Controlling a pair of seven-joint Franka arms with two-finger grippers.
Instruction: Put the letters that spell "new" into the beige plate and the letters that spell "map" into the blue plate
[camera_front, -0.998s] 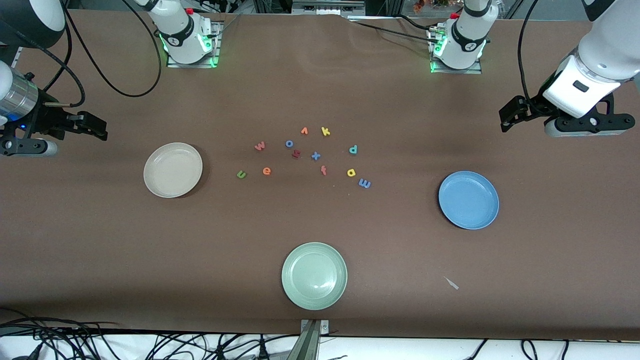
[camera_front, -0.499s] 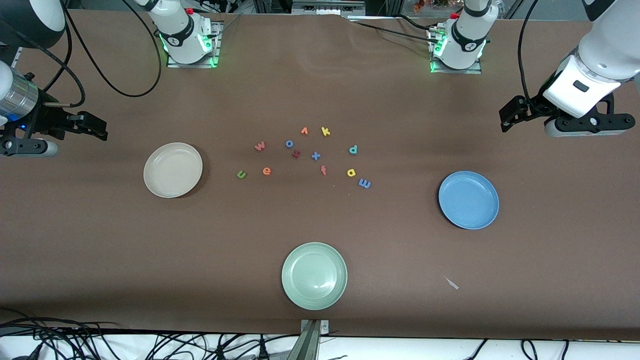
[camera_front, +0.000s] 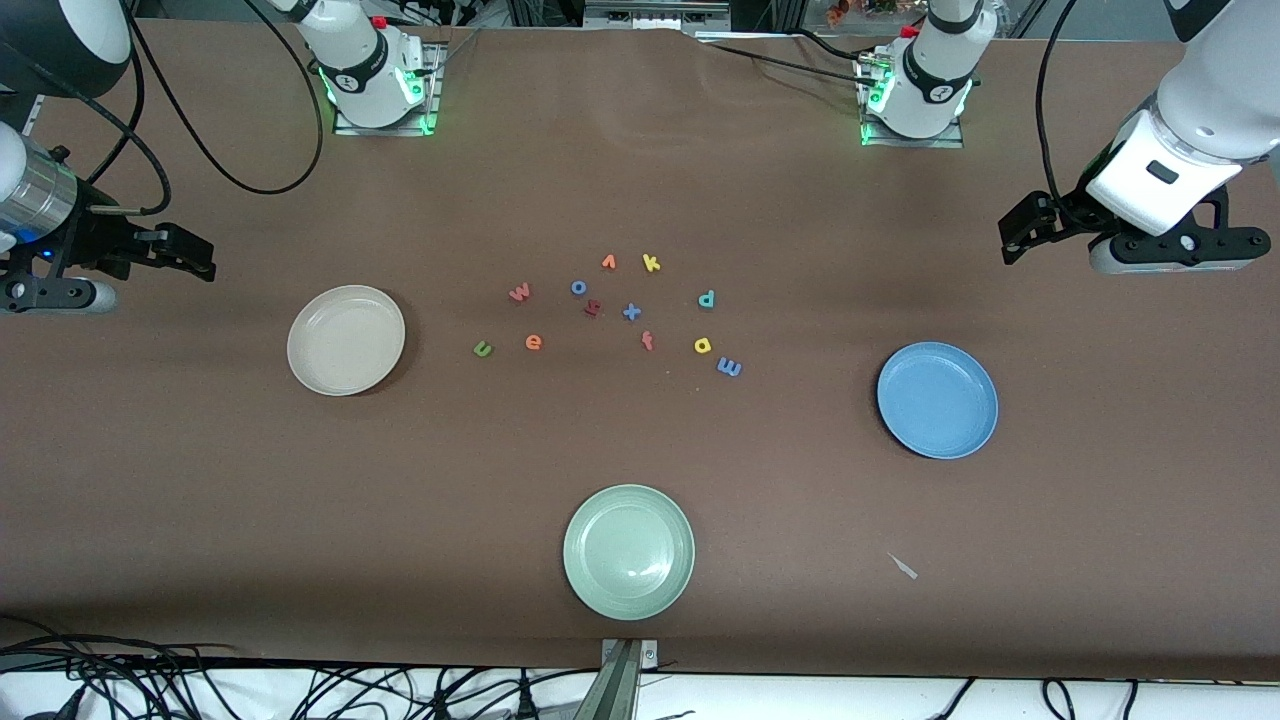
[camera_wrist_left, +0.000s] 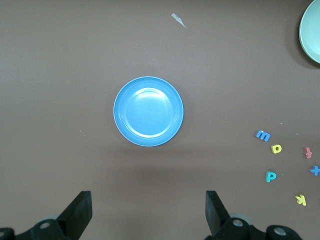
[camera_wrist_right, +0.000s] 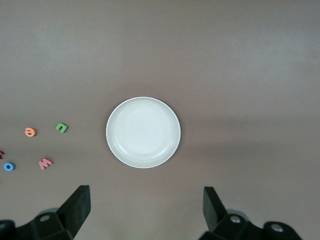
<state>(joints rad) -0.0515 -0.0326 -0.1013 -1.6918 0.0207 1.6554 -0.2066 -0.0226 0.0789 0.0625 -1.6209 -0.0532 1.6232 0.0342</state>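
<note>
No letter had been placed yet; all three plates were seen empty. Both grippers were held high with fingers spread wide, nothing gripped: right gripper (camera_front: 190, 255) at the right arm's end of the table, left gripper (camera_front: 1020, 235) at the left arm's end.

Letters were clustered mid-table between the beige plate (camera_front: 345, 340) and the blue plate (camera_front: 937, 400). The split was judged favourable:
- green n (camera_front: 482, 348), orange e (camera_front: 533, 342), pinkish-red w (camera_front: 519, 292) were found on the beige-plate side, nearer the right gripper.
- blue m (camera_front: 729, 367), yellow a (camera_front: 702, 345), teal p (camera_front: 706, 298) were found on the blue-plate side, nearer the left gripper.

Distractors (v, k, o, f, x) were seen in between; the pale green plate (camera_front: 628, 550) was nearest the camera.
</note>
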